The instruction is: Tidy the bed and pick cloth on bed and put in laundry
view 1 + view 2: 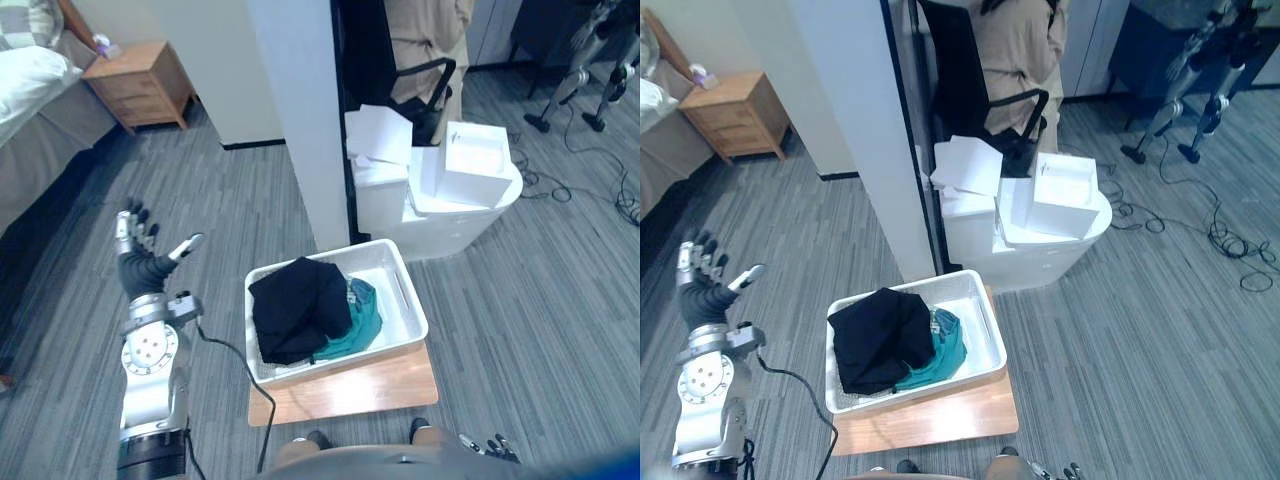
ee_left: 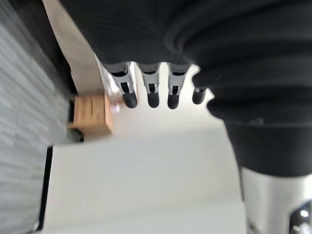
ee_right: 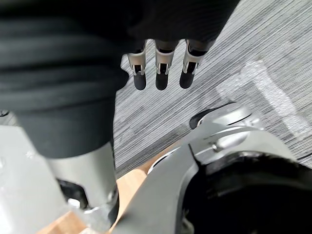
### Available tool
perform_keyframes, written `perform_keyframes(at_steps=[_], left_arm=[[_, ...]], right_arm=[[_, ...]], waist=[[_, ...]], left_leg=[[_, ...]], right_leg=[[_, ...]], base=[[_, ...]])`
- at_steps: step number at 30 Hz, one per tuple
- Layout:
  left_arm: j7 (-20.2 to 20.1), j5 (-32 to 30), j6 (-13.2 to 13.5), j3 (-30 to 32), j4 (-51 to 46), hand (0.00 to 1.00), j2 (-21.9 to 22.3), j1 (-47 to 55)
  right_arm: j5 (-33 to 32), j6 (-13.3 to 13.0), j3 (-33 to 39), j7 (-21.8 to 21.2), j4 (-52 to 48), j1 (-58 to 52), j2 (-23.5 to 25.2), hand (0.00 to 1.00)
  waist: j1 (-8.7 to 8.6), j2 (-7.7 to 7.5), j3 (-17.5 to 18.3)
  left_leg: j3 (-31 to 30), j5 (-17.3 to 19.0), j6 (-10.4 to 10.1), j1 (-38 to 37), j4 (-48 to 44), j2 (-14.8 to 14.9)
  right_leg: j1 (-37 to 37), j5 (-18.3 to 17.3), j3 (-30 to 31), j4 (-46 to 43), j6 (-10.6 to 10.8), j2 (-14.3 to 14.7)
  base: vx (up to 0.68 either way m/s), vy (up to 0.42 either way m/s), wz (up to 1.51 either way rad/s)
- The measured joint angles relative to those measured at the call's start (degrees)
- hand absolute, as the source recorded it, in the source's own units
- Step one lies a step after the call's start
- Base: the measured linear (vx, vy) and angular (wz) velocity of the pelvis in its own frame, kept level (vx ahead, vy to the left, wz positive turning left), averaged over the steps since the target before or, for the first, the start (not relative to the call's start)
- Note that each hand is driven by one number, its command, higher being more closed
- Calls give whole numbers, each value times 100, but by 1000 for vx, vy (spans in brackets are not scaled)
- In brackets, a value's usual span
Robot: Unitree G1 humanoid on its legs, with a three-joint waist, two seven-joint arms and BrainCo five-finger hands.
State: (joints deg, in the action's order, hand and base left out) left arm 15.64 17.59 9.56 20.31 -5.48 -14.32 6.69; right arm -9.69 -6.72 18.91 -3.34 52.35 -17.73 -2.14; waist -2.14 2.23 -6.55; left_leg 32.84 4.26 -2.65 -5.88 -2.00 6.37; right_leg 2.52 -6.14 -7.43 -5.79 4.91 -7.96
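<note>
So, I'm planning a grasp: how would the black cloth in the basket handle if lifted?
The black cloth lies crumpled in soft folds, so it would probably sag and drape rather than hold its shape. It overlaps the teal cloth, so it might drag that along.

In basket (image 1: 398,300): black cloth (image 1: 298,305) atop teal cloth (image 1: 362,318)

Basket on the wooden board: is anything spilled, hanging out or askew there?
Nothing stands out. The basket sits flat on the board, and the black cloth and teal cloth lie inside it.
</note>
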Motion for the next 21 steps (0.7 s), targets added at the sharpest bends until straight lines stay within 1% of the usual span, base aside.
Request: perform_keyframes(at_steps=[3,6,7,8,10,11,12,14,15,17,19,20,21], left_arm=[[220,395,-33,357,87,0,55,230],[324,431,-34,458,776,0,73,372],[348,454,-34,460,1004,0,134,443],[348,609,-31,465,1237,0,266,511],[314,850,-32,465,1663,0,442,633],[200,1069,-46,468,2080,0,601,733],[160,1114,-48,470,2227,0,659,776],[-195,1136,-196,475,3003,0,986,989],[-298,1131,-257,456,3268,0,1105,1044],[-557,1059,-404,454,4032,0,1387,1172],[-782,942,-510,459,4614,0,1473,1227],[-859,797,-529,474,4787,0,1493,1231],[-989,480,-563,503,5028,0,1531,1248]], right_arm=[[96,1,6,-43,78,-21,0,0],[138,7,-147,-59,84,-30,-10,0],[228,7,-180,-71,68,-21,-21,0],[270,7,-238,-81,33,-14,-26,0],[296,11,-290,-86,19,-5,-32,0],[311,20,-350,-85,4,2,-46,0],[311,25,-366,-84,-1,6,-52,0],[325,24,-370,-42,-19,44,-43,0],[330,13,-372,-21,-24,63,-43,0],[331,-5,-359,21,-28,169,-7,0],[344,-4,-359,15,-32,287,17,0],[373,-3,-346,15,-30,322,32,0],[442,0,-297,15,-28,391,70,0]], waist=[[19,-70,113],[63,-94,267],[111,-102,324],[171,-114,342],[170,-126,382],[180,-146,392],[184,-150,391],[252,-146,429],[271,-161,434],[318,-154,429],[321,-163,424],[326,-167,420],[332,-147,423]], left_leg=[[-106,-14,-24,-35,82,-25],[-214,-124,-25,-143,287,-90],[-219,-157,-25,-166,356,-110],[-235,-190,-30,-210,427,-131],[-332,-237,-24,-235,510,-160],[-381,-273,-31,-278,589,-179],[-387,-281,-31,-301,614,-185],[-422,-298,-34,-337,681,-202],[-433,-303,-35,-357,706,-207],[-441,-310,-43,-421,755,-221],[-471,-310,-43,-459,756,-227],[-477,-309,-44,-487,759,-228],[-479,-309,-45,-511,760,-229]], right_leg=[[106,0,-126,98,0,-5],[213,1,-289,208,3,-21],[219,2,-307,227,4,-21],[257,4,-348,260,8,-23],[329,4,-461,305,10,-32],[394,4,-534,344,11,-32],[416,4,-543,357,11,-30],[458,1,-589,382,15,-28],[476,0,-608,384,16,-28],[523,-12,-615,387,32,-28],[582,-26,-618,393,47,-28],[611,-30,-618,394,49,-28],[634,-38,-618,393,51,-29]], base=[[-6,-10,17],[-16,0,20],[24,11,6],[29,12,11],[24,7,24],[26,2,22],[22,3,14],[21,1,8],[30,0,8],[21,0,4],[8,-9,7],[-7,-16,5],[0,0,0]])
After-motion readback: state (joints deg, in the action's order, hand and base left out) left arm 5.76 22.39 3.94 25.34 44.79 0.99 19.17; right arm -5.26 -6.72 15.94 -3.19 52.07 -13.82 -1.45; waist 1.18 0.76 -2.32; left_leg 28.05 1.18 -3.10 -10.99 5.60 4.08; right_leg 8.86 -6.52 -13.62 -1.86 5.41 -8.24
